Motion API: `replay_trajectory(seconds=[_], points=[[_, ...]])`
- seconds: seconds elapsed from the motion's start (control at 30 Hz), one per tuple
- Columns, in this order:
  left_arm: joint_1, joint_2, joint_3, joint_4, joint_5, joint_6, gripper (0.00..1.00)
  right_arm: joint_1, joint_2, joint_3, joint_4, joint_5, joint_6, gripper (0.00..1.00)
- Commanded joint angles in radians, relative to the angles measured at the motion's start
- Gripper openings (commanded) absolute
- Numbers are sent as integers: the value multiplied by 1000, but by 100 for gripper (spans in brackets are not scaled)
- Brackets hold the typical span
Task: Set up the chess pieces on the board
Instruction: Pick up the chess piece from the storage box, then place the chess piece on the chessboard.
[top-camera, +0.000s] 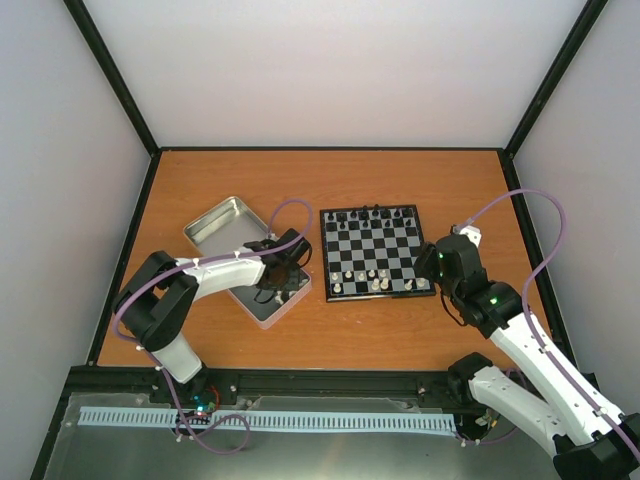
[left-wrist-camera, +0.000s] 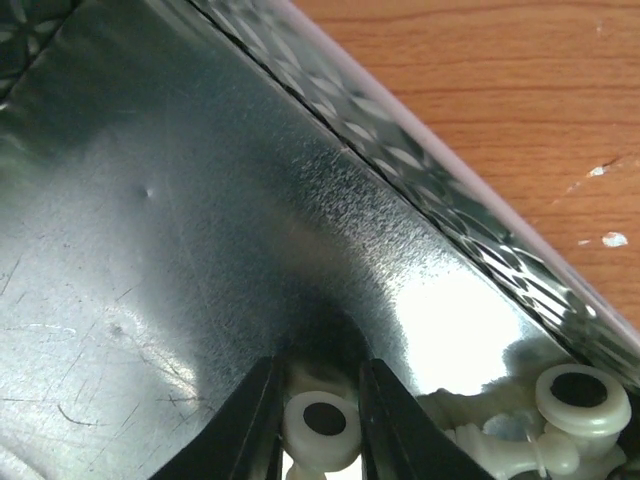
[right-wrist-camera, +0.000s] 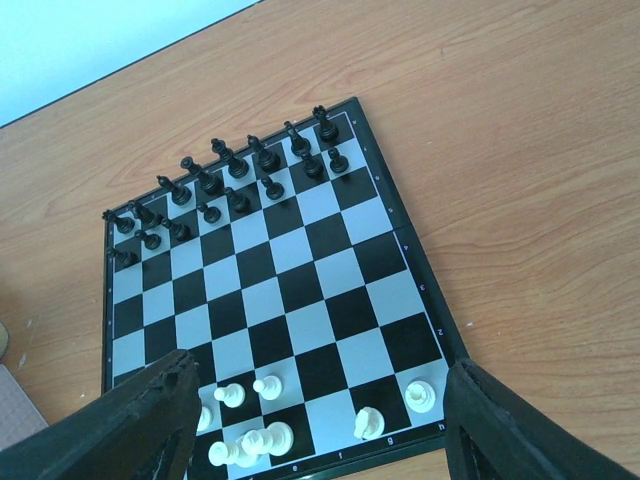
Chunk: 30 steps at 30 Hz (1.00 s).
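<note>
The board (top-camera: 375, 252) lies mid-table, with black figures on its far rows and a few white chess pieces (top-camera: 372, 281) on its near rows. In the right wrist view the board (right-wrist-camera: 300, 290) carries white pieces, among them one at the near right corner (right-wrist-camera: 420, 393), and some (right-wrist-camera: 250, 443) stand close together. My right gripper (right-wrist-camera: 320, 440) is open and empty, just above the board's near right part (top-camera: 437, 262). My left gripper (left-wrist-camera: 322, 425) is down inside the tin (left-wrist-camera: 200, 250), shut on a white piece (left-wrist-camera: 322, 422) whose round base faces the camera.
More white pieces (left-wrist-camera: 570, 405) lie heaped in the tin's corner next to the held one. In the top view the silver tin (top-camera: 215, 222) sits left of the board, with a second shallow half (top-camera: 262, 312) beside it under my left gripper (top-camera: 280, 270). Walls enclose the table.
</note>
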Motion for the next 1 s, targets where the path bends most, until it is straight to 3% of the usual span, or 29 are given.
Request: replay_trajectory(seconds=[0.0, 0.1, 0.2, 0.33, 0.53, 0.8, 0.97], points=[[7, -4, 18, 0, -24, 6, 14, -7, -5, -5, 16, 6, 10, 67], [8, -44, 5, 15, -33, 7, 14, -7, -2, -4, 27, -14, -4, 67], [20, -104, -10, 46, -15, 2, 14, -6, -5, -17, 103, -148, -109, 68], [39, -198, 2, 66, 26, -15, 14, -7, -12, -54, 244, -335, -186, 73], [39, -347, 31, 155, 114, -93, 15, 7, 38, -127, 532, -575, -162, 75], [39, -433, 25, 404, 366, -261, 15, 229, 170, -132, 788, -531, -181, 75], [39, -496, -37, 559, 367, -456, 15, 290, 232, -119, 865, -512, -122, 74]])
